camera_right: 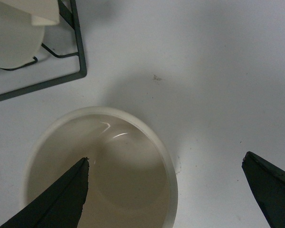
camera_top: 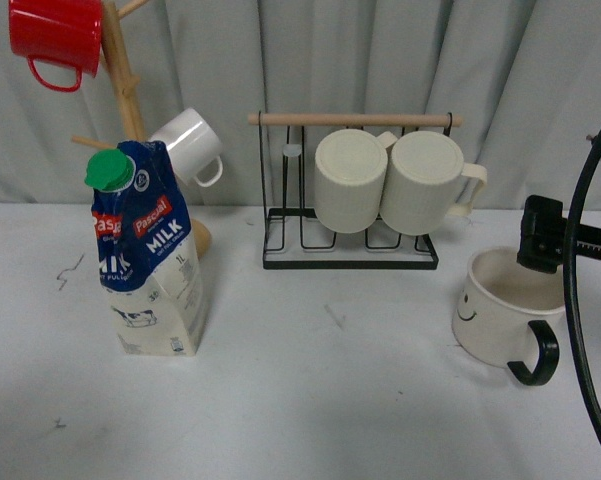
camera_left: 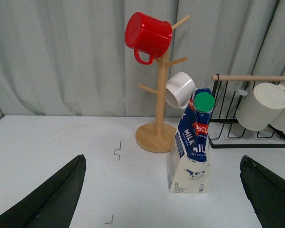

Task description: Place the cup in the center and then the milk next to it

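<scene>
Cup (camera_top: 500, 310): upright, right of frame, handle lower right.
Milk (camera_top: 150, 265): upright, left of frame, on worktop (camera_top: 330, 400).
Right jaws: wide apart, straddling cup's rim, gripping nothing.
Left jaws: wide apart, empty.

Hangs red mug (camera_top: 58, 38) and white mug (camera_top: 188, 143) on wooden tree (camera_top: 123, 75), two ribbed cream mugs (camera_top: 350, 180) on black wire rack (camera_top: 350, 263).
</scene>
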{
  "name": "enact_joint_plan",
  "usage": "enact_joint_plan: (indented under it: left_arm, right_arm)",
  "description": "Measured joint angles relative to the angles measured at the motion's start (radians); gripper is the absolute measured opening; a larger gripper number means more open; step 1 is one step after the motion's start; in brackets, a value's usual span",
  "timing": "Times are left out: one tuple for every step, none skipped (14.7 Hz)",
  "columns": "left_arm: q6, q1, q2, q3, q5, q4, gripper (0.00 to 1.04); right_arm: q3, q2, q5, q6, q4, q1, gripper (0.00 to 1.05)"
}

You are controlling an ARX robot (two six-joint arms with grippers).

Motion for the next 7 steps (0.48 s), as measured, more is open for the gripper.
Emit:
enact_joint_plan:
  left_arm:
    - [0.000, 0.000, 0.000, 0.000, 0.000, 0.000, 0.98]
    - [0.000, 0.000, 0.000, 0.000, 0.000, 0.000, 0.98]
    - [0.000, 0.000, 0.000, 0.000, 0.000, 0.000, 0.98]
    - [0.000, 0.000, 0.000, 0.000, 0.000, 0.000, 0.98]
    - [0.000, 0.000, 0.000, 0.000, 0.000, 0.000, 0.98]
    - [0.000, 0.000, 0.000, 0.000, 0.000, 0.000, 0.98]
    - [0.000, 0.000, 0.000, 0.000, 0.000, 0.000, 0.98]
  right_arm:
    - [0.002, 0.017, -0.001, 0.000, 0.001, 0.000, 0.98]
    - [0.002, 0.027, -0.005, 0.000, 0.005, 0.000, 0.98]
    - [0.004, 0.038, -0.008, 0.000, 0.014, 0.000, 0.98]
    - [0.005, 0.045, -0.011, 0.001, 0.016, 0.000, 0.98]
    - [0.006, 0.057, -0.014, 0.001, 0.022, 0.000, 0.98]
    - [0.006, 0.066, -0.014, 0.003, 0.025, 0.000, 0.93]
    - [0.006, 0.069, -0.014, 0.004, 0.025, 0.000, 0.83]
